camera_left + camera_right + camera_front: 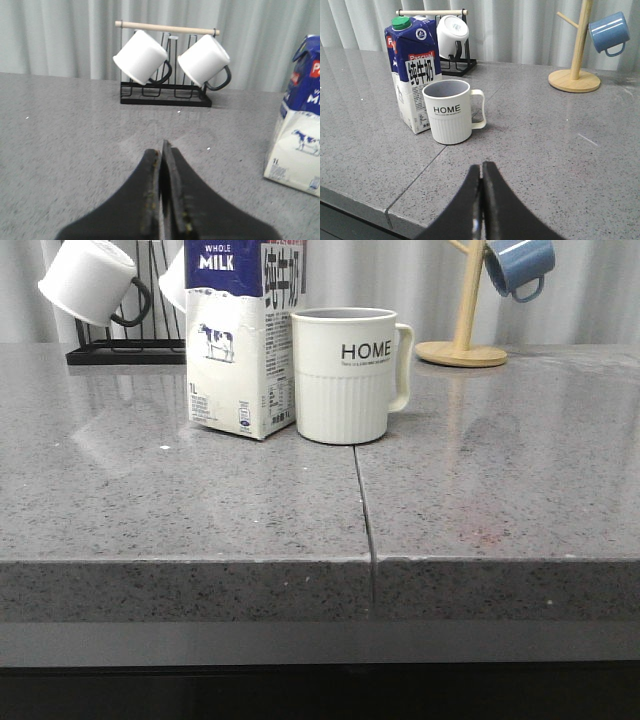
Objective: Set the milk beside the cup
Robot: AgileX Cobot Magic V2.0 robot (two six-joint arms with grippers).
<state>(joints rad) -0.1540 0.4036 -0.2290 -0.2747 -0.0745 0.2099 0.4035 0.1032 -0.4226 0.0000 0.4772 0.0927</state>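
The milk (240,340), a tall white carton with a dark blue top and a cow picture, stands upright on the grey counter, touching or almost touching the left side of the cup (345,375). The cup is a cream mug marked "HOME" with its handle to the right. Both show in the right wrist view, the milk (412,75) behind and beside the cup (450,112). Part of the milk (300,145) shows in the left wrist view. My left gripper (161,150) is shut and empty, well short of the milk. My right gripper (481,167) is shut and empty, in front of the cup.
A black wire rack (165,95) holds two white black-handled mugs (142,57) at the back left. A wooden mug tree (462,340) with a small blue mug (518,265) stands at the back right. A seam (363,510) runs through the counter. The counter's front edge (320,565) is near.
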